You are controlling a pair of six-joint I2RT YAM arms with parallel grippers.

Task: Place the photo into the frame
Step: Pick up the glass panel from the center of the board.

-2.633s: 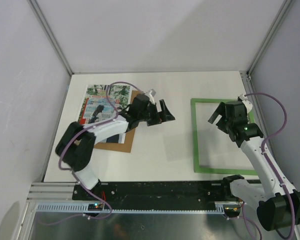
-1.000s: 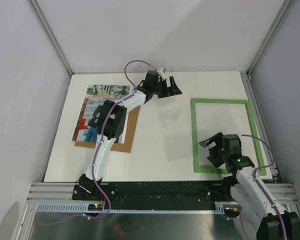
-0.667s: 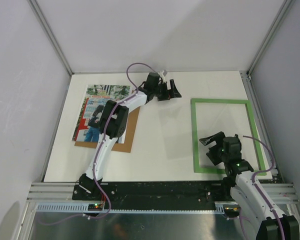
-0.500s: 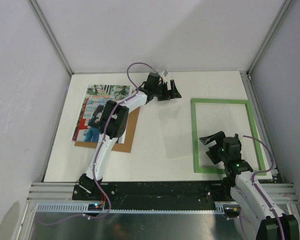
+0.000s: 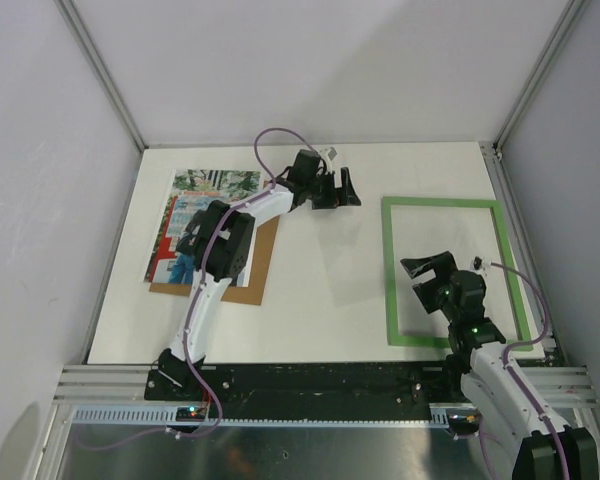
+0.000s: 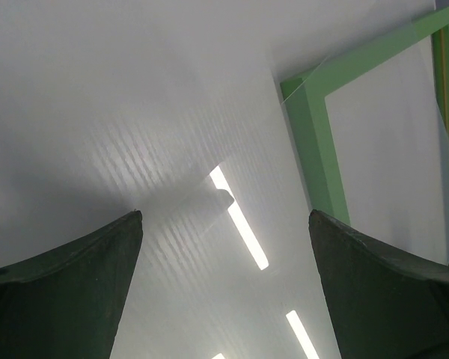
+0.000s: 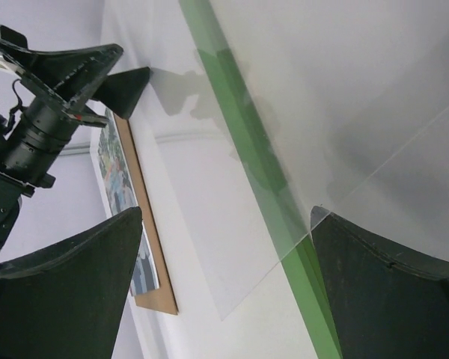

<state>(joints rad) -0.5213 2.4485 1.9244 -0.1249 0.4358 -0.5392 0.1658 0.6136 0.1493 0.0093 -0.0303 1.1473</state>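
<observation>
The photo [image 5: 195, 215] lies flat at the table's left on a brown board, partly hidden by my left arm; its edge also shows in the right wrist view as the photo [image 7: 116, 172]. The green frame [image 5: 392, 270] lies flat at the right, its corner seen as the frame [image 6: 318, 142] and its left rail as the frame [image 7: 247, 142]. My left gripper [image 5: 348, 188] [image 6: 224, 217] hangs open over bare table between photo and frame. My right gripper [image 5: 427, 265] [image 7: 226, 213] is open above the frame's left rail. Neither holds anything.
A brown backing board [image 5: 250, 275] [image 7: 146, 247] lies under the photo. A clear sheet [image 7: 224, 247] [image 6: 382, 149] rests askew on the frame, overhanging its left rail onto the table. Walls and metal posts [image 5: 100, 70] close in the table.
The left arm stretched from over the photo to the far middle, then drew slightly nearer. The right gripper came down toward me along the frame, then turned over its left rail.
</observation>
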